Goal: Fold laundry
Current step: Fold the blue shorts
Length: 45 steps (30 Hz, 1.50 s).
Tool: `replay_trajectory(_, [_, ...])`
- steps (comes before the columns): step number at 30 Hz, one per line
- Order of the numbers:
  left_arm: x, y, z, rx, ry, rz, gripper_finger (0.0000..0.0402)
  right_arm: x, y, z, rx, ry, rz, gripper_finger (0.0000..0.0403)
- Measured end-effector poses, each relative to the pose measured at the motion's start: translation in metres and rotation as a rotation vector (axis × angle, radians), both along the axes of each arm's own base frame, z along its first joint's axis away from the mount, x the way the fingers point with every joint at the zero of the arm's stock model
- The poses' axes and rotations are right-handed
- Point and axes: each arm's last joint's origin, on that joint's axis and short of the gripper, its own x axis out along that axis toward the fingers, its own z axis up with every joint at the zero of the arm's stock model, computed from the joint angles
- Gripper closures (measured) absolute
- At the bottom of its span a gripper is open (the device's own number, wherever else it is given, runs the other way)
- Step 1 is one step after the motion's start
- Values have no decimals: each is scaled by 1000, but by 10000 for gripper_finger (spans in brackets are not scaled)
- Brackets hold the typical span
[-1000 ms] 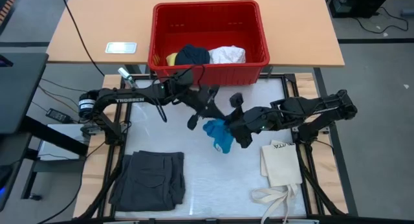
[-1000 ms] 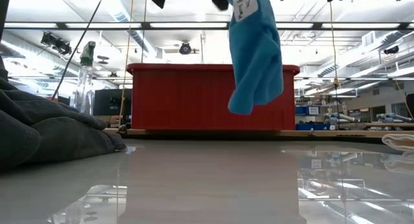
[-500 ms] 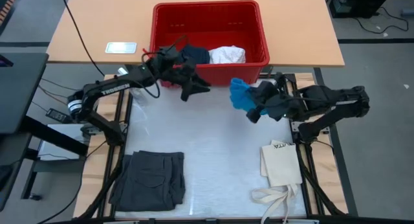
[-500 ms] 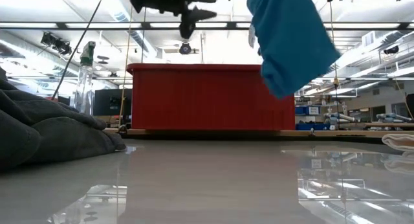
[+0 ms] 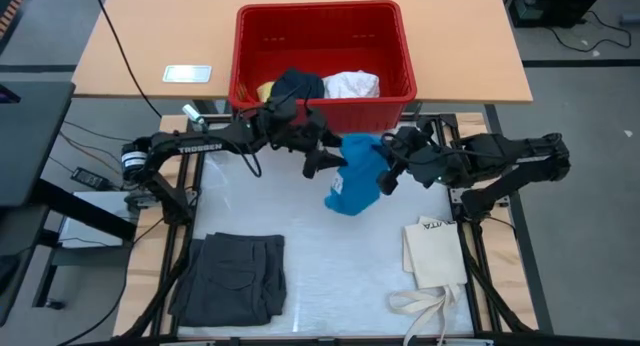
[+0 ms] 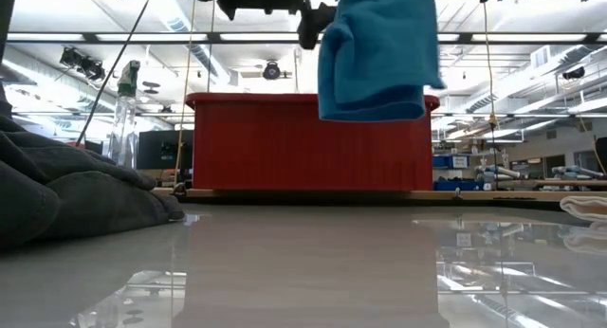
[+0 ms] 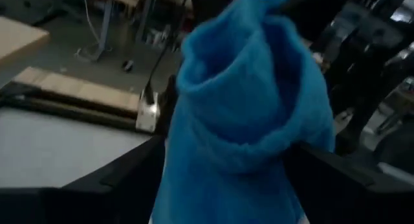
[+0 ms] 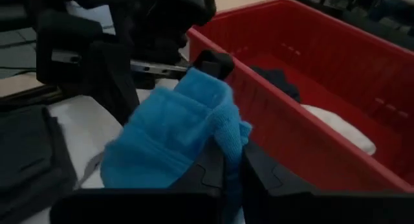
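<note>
A bright blue cloth (image 5: 355, 178) hangs high above the middle of the table, and my right gripper (image 5: 386, 176) is shut on it from the right side. My left gripper (image 5: 328, 156) is open at the cloth's left side. In the left wrist view the blue cloth (image 7: 246, 114) fills the space between its two spread fingers. In the low view the cloth (image 6: 377, 53) hangs well clear of the table. Folded dark grey shorts (image 5: 232, 278) lie flat at the near left. My right gripper pinches a bunched edge of the blue cloth (image 8: 228, 136) between its two shut fingers. The fingers come from the table's right, slanting down. The cloth is lifted clear and droops slack away from the fingers. Whether my left gripper touches the cloth, I cannot tell.
A red basket (image 5: 320, 114) stands at the table's far edge with navy (image 5: 298, 86), white (image 5: 352, 85) and yellow (image 5: 265, 90) pieces inside. A cream tote bag (image 5: 435, 254) lies at the near right. A spray bottle (image 6: 126, 115) stands at the far left.
My left gripper let go of the blue cloth, swung toward the basket, then came back to the cloth with its fingers open. My right gripper carried the cloth toward the table's right and far edge and rolled its wrist. The cloth swung and now hangs bunched, higher.
</note>
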Motion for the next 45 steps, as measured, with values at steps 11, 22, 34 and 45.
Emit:
replay_trajectory(11, [-1, 4, 12, 48, -125, -5, 179, 4, -7, 1, 30, -31, -30, 376])
replay_trajectory(22, [-3, 8, 2, 23, -23, -11, 248, 1, -5, 1, -85, 28, -40, 376])
replay_trajectory(34, [-3, 8, 3, 19, -37, -62, 234, 3, -5, -12, -56, 92, 6, 376])
replay_trajectory(45, [-9, 17, -14, 322, 65, -55, 382, 13, -16, -60, -79, 209, -88, 376])
